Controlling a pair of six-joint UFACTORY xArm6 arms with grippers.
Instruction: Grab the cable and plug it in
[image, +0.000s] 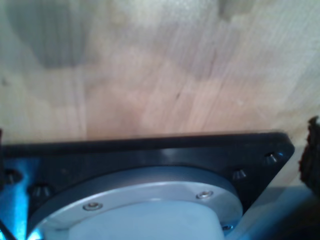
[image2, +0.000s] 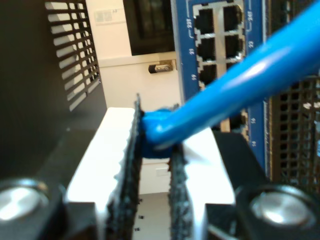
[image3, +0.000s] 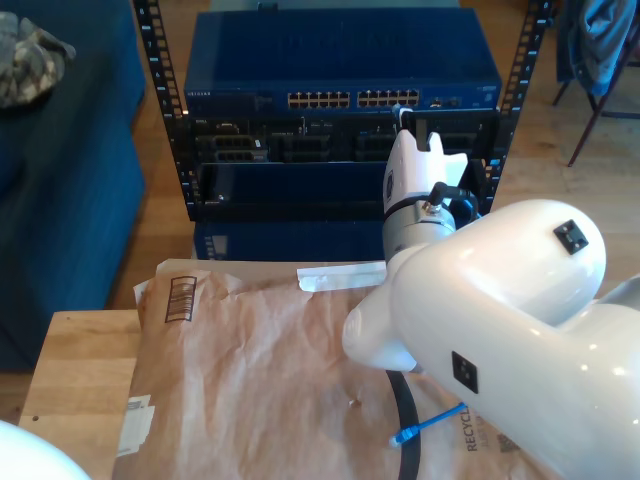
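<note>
While you are watching the second wrist view, my second gripper (image2: 152, 165) is clamping the cable (image2: 235, 95): the jaws are closed on its blue end, which is sitting pinched between the two dark ridged pads (image2: 131, 170). From the jaws the cable is running up and away, crossing in front of the switch (image2: 220, 30), whose ports (image2: 206, 22) are lying just beyond the jaws. The plug itself is hidden between the pads, so I cannot tell how it is turned. A black perforated panel (image2: 70, 60) is standing beside the jaws on one side, and a dark mesh grille (image2: 295, 135) on the other.

In the exterior view you are seeing the second arm (image3: 420, 190) reaching toward the rack (image3: 340, 140), with its gripper (image3: 415, 125) up against the equipment just below the blue switch (image3: 340, 65) and its row of ports (image3: 352, 99). The far end of the cable (image3: 430, 424) is lying well behind the jaws, on the brown paper (image3: 260, 380) covering the surface (image3: 70, 380), with its small plug (image3: 400, 436) resting beside a thick black stripe (image3: 406, 430) that is running under the arm.

The first wrist view is looking along a black mounting plate (image: 150, 155) and a grey metal ring (image: 145, 192) toward bare wood (image: 160, 70). Of my first gripper you are getting only a dark ridged edge (image: 313, 150) at the border of that picture, but its jaws are open.
</note>
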